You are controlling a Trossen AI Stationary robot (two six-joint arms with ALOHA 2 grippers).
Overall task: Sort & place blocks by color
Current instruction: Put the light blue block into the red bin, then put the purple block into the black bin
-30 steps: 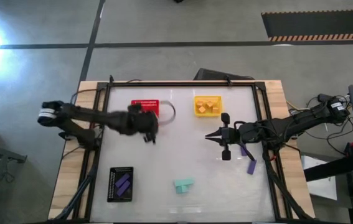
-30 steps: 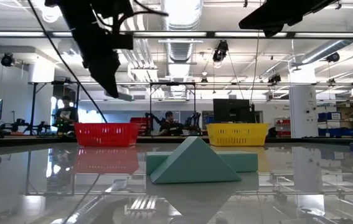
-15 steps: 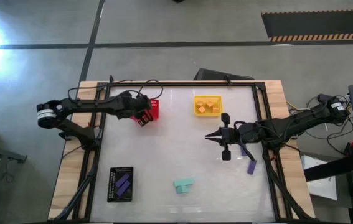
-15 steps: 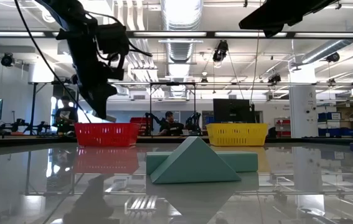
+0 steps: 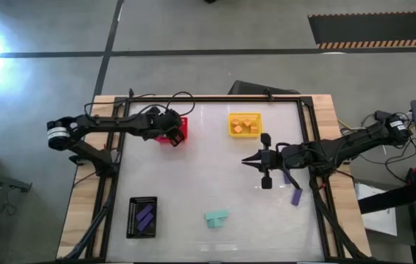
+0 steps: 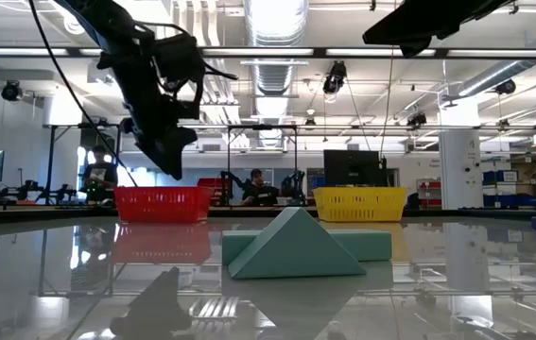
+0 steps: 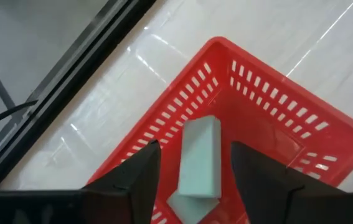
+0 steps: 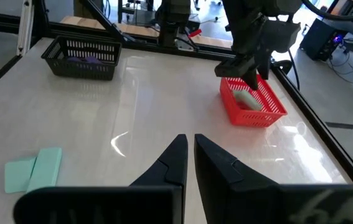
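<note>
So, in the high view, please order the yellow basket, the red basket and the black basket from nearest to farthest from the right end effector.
From the right end effector:
1. Yellow basket, at the table's far edge.
2. Red basket, far edge, under the left end effector.
3. Black basket, near left corner.

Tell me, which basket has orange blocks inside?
The yellow basket holds the orange blocks. The red basket holds a mint block; the black basket holds purple ones.

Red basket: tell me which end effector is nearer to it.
Left. The left end effector hangs right over the red basket, open, with a mint block lying inside. The right end effector hovers apart, near the table's middle, below the yellow basket.
</note>
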